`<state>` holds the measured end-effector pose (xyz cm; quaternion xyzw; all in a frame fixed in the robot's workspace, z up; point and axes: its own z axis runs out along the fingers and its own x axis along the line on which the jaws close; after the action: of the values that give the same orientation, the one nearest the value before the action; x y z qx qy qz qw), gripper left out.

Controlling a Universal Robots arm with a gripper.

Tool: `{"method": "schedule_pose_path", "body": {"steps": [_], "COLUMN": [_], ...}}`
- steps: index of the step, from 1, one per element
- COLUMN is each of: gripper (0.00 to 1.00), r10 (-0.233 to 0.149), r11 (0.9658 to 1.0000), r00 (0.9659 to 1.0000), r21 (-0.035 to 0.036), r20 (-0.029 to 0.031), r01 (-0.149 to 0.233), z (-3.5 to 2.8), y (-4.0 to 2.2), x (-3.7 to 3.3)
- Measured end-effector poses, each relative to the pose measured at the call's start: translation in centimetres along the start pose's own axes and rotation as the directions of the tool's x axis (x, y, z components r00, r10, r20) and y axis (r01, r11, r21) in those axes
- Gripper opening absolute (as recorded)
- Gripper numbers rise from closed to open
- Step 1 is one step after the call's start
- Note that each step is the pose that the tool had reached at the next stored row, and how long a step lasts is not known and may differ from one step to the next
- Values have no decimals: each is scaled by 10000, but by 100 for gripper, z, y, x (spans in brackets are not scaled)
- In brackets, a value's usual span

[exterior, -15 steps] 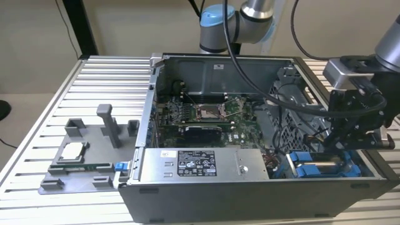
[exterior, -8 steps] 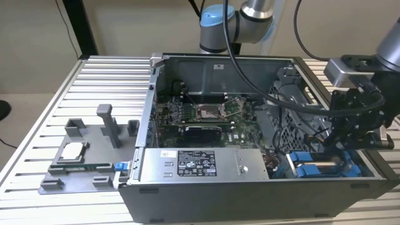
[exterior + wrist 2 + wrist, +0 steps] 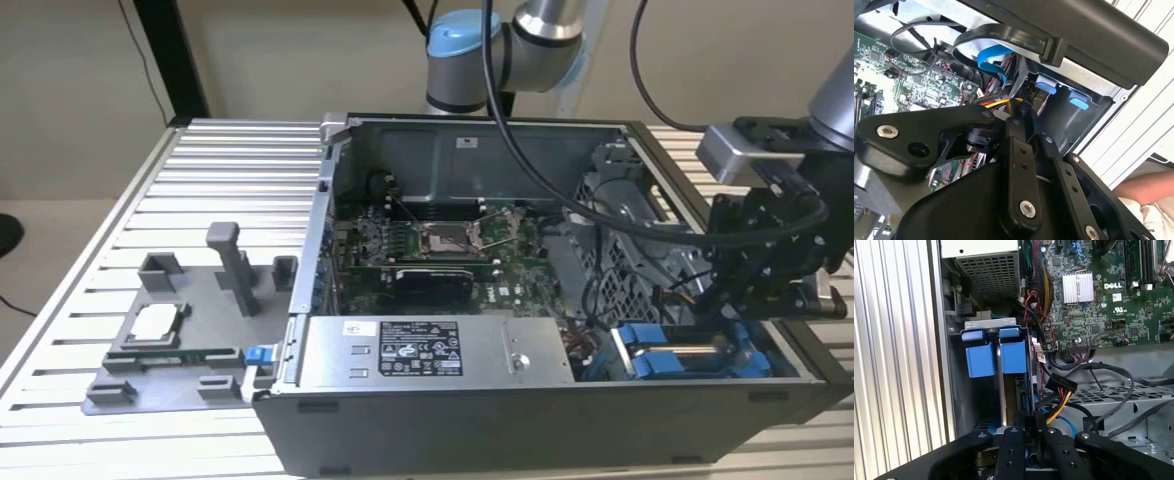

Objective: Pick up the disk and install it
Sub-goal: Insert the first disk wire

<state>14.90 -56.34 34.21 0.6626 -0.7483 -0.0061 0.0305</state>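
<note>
1. My gripper (image 3: 745, 312) hangs inside the open computer case (image 3: 334, 200), over the corner at the exterior view's right and nearest that camera. Its black fingers (image 3: 1013, 440) are drawn together with barely a slit between them. In both wrist views their tips sit right at the disk's edge, and I cannot tell whether they pinch it.
2. The disk (image 3: 694, 357) sits in the drive bay (image 3: 954, 390) directly under me. It is a silver-grey slab framed by its bright blue carrier (image 3: 641, 352). In the first wrist view I see it edge-on as a thin metal strip (image 3: 1010, 390) running from my fingertips to the blue tabs (image 3: 1014, 356).
3. Just beside the bay, a bundle of yellow, red and black cables (image 3: 1054, 405) runs past my fingers toward the green motherboard (image 3: 1104, 300).
4. Next to the bay, toward the exterior view's left, lies the grey power-supply box (image 3: 400, 350) with its white sticker.
5. The case stands on a slatted metal worktop (image 3: 227, 180). Well apart, at the exterior view's left, a grey fixture tray (image 3: 174, 340) rests on the slats.
6. In the second wrist view, a person's arm (image 3: 1146, 182) shows beyond the case wall.
</note>
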Motion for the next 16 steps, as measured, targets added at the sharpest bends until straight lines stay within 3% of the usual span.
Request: {"method": "schedule_pose_path", "body": {"steps": [16], "gripper": [0], "r10": [72], "r11": [10000], "r00": [10000], "r21": [-3], "r20": [-16], "r01": [-72], "z": [18], "y": [-1], "x": [-8]}}
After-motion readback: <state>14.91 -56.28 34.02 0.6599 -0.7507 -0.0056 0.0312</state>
